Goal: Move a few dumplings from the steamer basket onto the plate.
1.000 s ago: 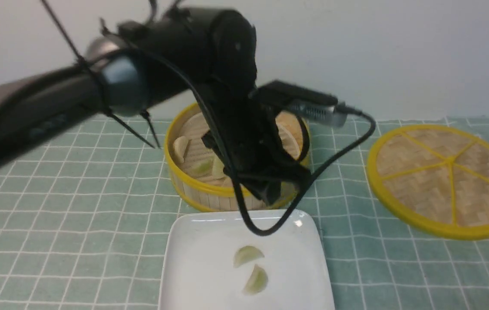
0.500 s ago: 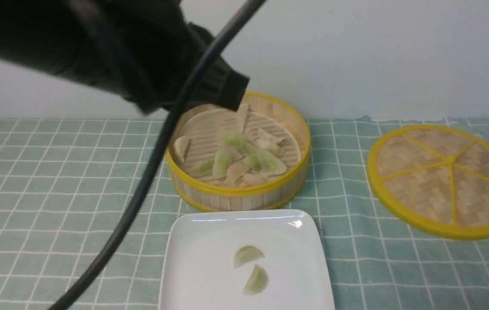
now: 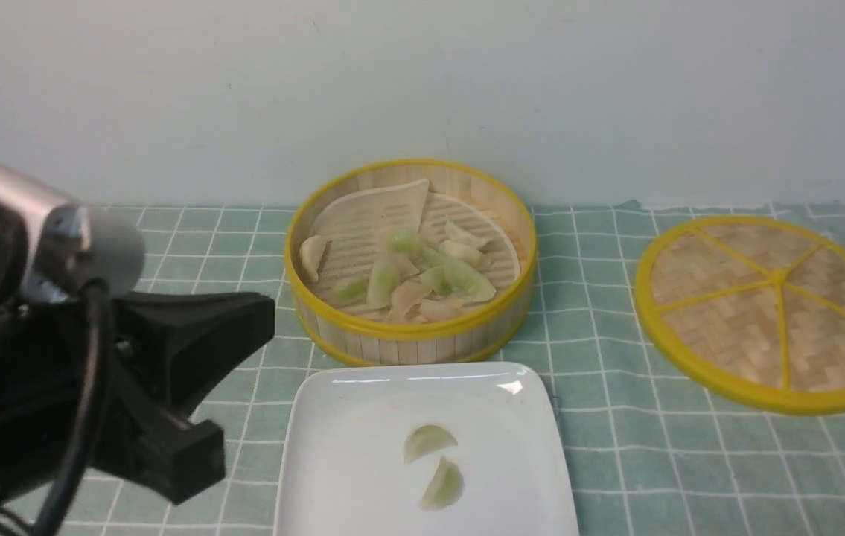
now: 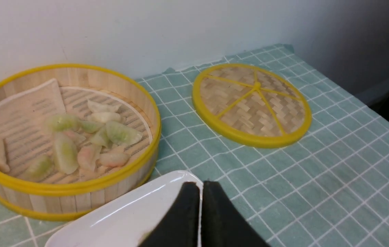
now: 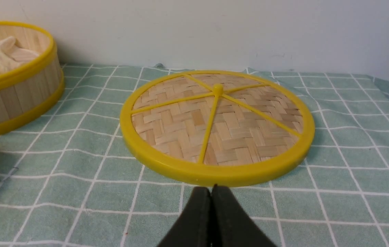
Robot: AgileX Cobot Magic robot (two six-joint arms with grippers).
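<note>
Two dumplings (image 3: 433,464) lie on the plate (image 3: 333,447), just near of the steamer basket (image 3: 411,331) holding the rest. Both our grippers' fingers (image 4: 199,206) are pressed together, empty. For another pick, we should spread the left fingers (image 4: 189,209) and take an outlying dumpling.

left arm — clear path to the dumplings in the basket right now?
Probably yes. The basket is open, its lid lying off to the right, and nothing stands between the left gripper and the dumplings. Its jaws are shut, so it must open first.
</note>
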